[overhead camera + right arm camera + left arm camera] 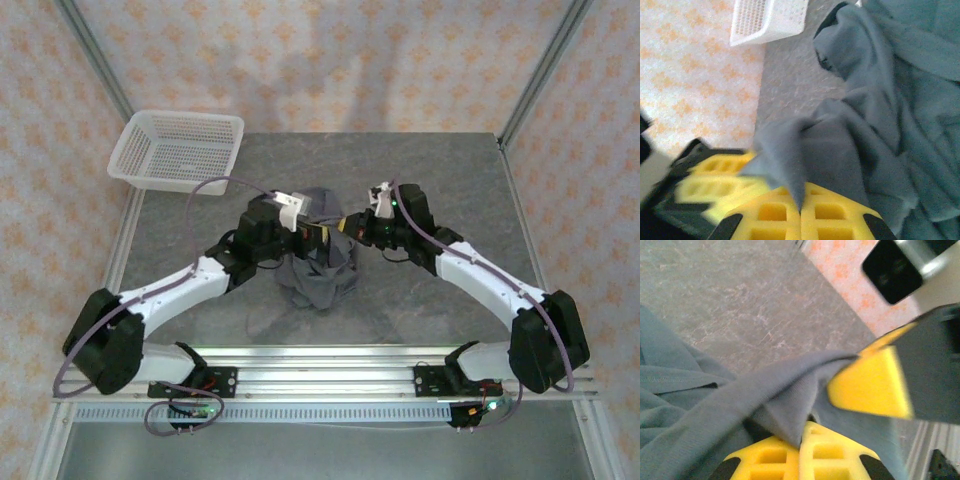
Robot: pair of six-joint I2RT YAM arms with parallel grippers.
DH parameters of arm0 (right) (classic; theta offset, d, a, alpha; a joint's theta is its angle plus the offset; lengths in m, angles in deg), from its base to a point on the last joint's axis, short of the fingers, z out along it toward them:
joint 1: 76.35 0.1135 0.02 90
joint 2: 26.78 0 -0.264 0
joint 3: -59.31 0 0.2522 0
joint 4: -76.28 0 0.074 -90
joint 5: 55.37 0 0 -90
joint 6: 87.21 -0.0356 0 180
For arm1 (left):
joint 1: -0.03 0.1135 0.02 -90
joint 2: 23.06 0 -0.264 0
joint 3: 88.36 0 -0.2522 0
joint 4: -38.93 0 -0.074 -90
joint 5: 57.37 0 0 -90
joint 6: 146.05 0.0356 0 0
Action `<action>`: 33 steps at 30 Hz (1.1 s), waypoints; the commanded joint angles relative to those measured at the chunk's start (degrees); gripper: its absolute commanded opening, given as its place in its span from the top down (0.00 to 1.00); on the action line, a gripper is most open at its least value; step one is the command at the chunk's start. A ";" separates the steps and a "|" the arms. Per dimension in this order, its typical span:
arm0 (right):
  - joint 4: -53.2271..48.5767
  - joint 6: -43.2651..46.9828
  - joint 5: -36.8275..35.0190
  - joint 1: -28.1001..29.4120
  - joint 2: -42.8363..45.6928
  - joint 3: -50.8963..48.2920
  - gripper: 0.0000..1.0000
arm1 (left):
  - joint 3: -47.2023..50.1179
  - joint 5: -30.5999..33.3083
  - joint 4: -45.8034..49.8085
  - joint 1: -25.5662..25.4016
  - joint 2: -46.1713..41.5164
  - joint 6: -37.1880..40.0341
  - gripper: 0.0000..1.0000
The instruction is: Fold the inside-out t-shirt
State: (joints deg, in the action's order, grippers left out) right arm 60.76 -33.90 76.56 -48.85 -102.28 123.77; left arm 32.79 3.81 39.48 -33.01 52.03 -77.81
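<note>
From above, the t-shirt (320, 275) lies bunched mid-tabletop (450, 170), with the white basket (178, 150) at the far-left corner. The wrist views add the grips: the left hand (825, 415) and the right hand (770, 190) each pinch a fold of it.

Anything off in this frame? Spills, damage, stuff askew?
No spills or damage. The t-shirt is a crumpled heap mid-table rather than lying flat, with the left gripper and right gripper both shut on its folds. The white basket sits skewed at the far left corner and seems to overhang the table edge.

Left fingers (870, 385) and right fingers (770, 215) — clamped shut.
</note>
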 commanded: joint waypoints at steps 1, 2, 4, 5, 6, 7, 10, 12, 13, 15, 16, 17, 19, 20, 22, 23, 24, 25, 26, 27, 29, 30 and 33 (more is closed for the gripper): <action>-3.24 0.14 -3.23 -3.21 -1.00 -0.47 1.00 | -0.67 -4.38 0.30 1.55 -5.72 -4.07 1.00; -4.59 1.46 -4.15 -3.93 -1.42 -0.59 1.00 | -1.22 -6.09 0.94 1.79 -6.57 -5.28 1.00; -8.47 5.34 -7.39 -4.69 -2.93 -0.44 0.99 | -4.12 -10.35 4.90 2.06 -7.23 -6.28 1.00; -9.43 7.65 -7.78 -4.72 -3.77 -0.22 0.99 | -5.17 -11.64 6.26 2.02 -7.34 -6.51 1.00; -10.23 9.53 -6.42 -4.72 -4.76 0.07 0.97 | -6.02 -11.96 7.32 2.01 -7.54 -7.02 1.00; -10.54 10.53 -3.66 -4.74 -5.30 0.40 0.93 | -6.27 -11.96 7.54 2.09 -7.91 -7.64 1.00; -6.61 9.35 2.60 -4.65 -2.08 -1.77 0.73 | -6.07 -11.96 6.49 2.51 -8.80 -8.56 1.00; -5.63 9.14 -1.41 -4.61 4.43 -4.64 0.62 | -6.31 -11.96 6.34 2.61 -8.69 -10.82 1.00; -5.82 9.64 -5.62 -4.19 8.94 -6.47 0.59 | -6.57 -11.96 6.48 2.62 -8.63 -10.99 1.00; -3.29 13.38 -10.86 -1.90 17.52 -10.75 0.64 | -7.00 -11.77 7.19 2.60 -8.18 -10.75 1.00; -1.08 15.01 -13.18 -0.30 21.39 -13.25 0.67 | -7.32 -11.55 8.21 2.61 -7.81 -10.12 1.00; 0.58 15.42 -15.32 0.80 23.90 -15.17 0.68 | -7.59 -11.58 9.46 2.53 -7.32 -9.26 1.00; 0.88 14.83 -19.20 1.32 26.63 -17.23 0.66 | -9.30 -10.79 15.53 1.57 -5.55 -2.79 1.00; -1.26 15.06 -20.97 1.32 26.91 -17.14 0.60 | -11.16 -7.94 21.82 0.03 -4.31 1.71 1.00; -6.78 13.94 -26.29 1.32 25.96 -16.36 0.57 | -14.93 0.50 32.01 -5.53 -2.08 9.07 0.96; -9.79 11.96 -30.37 1.32 24.85 -16.10 0.57 | -16.31 5.32 34.97 -8.58 -0.71 10.81 0.91; -12.55 9.95 -33.92 1.28 23.33 -15.83 0.57 | -17.50 8.91 36.36 -10.86 1.05 10.68 0.85; -14.77 8.28 -35.99 1.23 21.87 -15.49 0.57 | -18.45 10.68 36.74 -12.06 2.69 9.65 0.78; -16.47 6.76 -37.09 1.10 20.04 -15.08 0.57 | -19.48 12.16 36.92 -13.00 4.89 8.18 0.71; -17.49 5.26 -37.36 1.06 18.40 -14.80 0.57 | -21.05 14.20 37.67 -13.82 7.26 7.26 0.67; -17.63 3.56 -36.13 0.97 16.21 -14.66 0.56 | -25.63 21.02 42.04 -15.56 12.37 6.99 0.61; -17.33 2.79 -35.43 0.97 15.63 -14.73 0.56 | -28.51 25.46 45.18 -16.26 15.15 6.83 0.61; -16.96 1.63 -35.02 0.97 15.77 -15.39 0.54 | -32.79 30.11 48.38 -16.54 21.33 6.74 0.55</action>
State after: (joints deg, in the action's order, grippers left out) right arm 45.35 -29.11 44.37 -47.69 -87.29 108.32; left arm 3.86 22.50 79.52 -49.36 70.00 -72.15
